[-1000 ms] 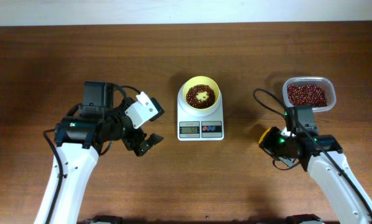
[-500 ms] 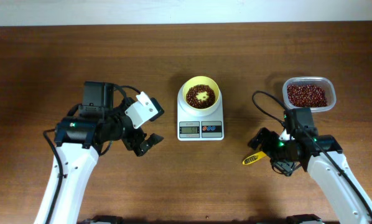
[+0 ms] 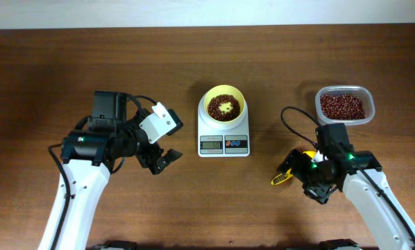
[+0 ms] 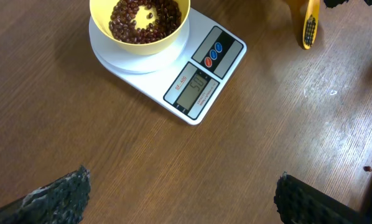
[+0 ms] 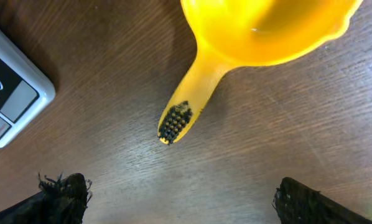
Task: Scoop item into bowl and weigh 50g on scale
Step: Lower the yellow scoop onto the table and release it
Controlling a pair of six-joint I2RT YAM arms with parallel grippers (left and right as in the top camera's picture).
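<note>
- The beans (image 3: pixel 224 108) sit in the yellow bowl (image 3: pixel 207 104), a ring of them with a bare patch of yellow showing in the middle.
- The bowl stands on the far end of the white scale (image 3: pixel 223 144), in the middle of the table (image 3: pixel 207 42). The display and the red and blue buttons face the near edge, and the digits read 50.
- Right of the scale and nearer lies the yellow scoop (image 3: pixel 282 178), flat on the wood, its handle pointing left and near.
- The right gripper (image 5: pixel 186 202) hangs over the scoop with its jaws spread wide, and nothing is between them.
- Far right, a clear tub (image 3: pixel 344 89) holds more beans.
- Left of the scale, the left gripper (image 4: pixel 186 199) hovers apart from everything, jaws wide and empty.
</note>
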